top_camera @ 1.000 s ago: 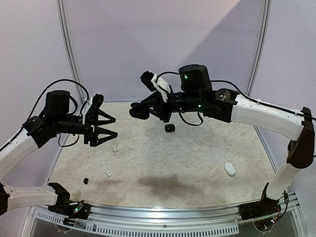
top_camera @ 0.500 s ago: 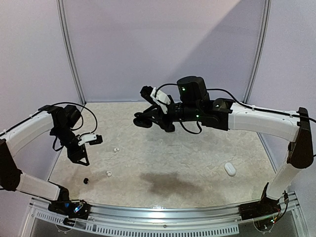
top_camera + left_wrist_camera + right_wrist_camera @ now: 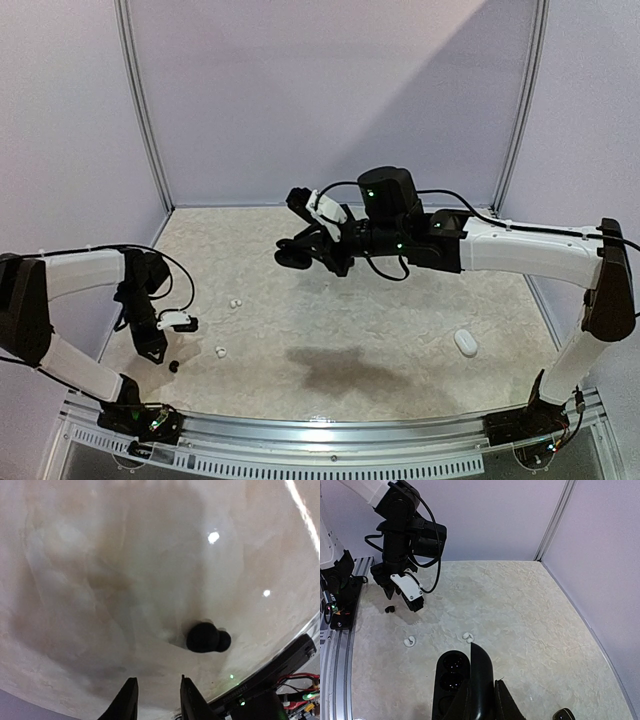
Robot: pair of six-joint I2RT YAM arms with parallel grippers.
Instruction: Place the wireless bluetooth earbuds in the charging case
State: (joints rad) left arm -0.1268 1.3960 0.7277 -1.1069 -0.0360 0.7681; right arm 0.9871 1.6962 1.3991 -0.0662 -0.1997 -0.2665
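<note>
Above the beige marbled table (image 3: 420,290), out toward its far edge, the right gripper (image 3: 482,700) is clamped on the open glossy black pebble-shaped charging case (image 3: 452,672), whose two wells look empty. A white pebble-shaped case (image 3: 466,343) lies near the right edge. At the near left corner the left gripper (image 3: 157,700) hangs low, fingers a narrow gap apart with nothing between them, and a tiny glossy black bean-like earbud (image 3: 207,637) lies just beyond their tips. A small white earbud (image 3: 220,351) and a second white earbud (image 3: 235,302) lie loose nearby, so I judge that nothing is seated yet and every pick-up and insertion remains.
</note>
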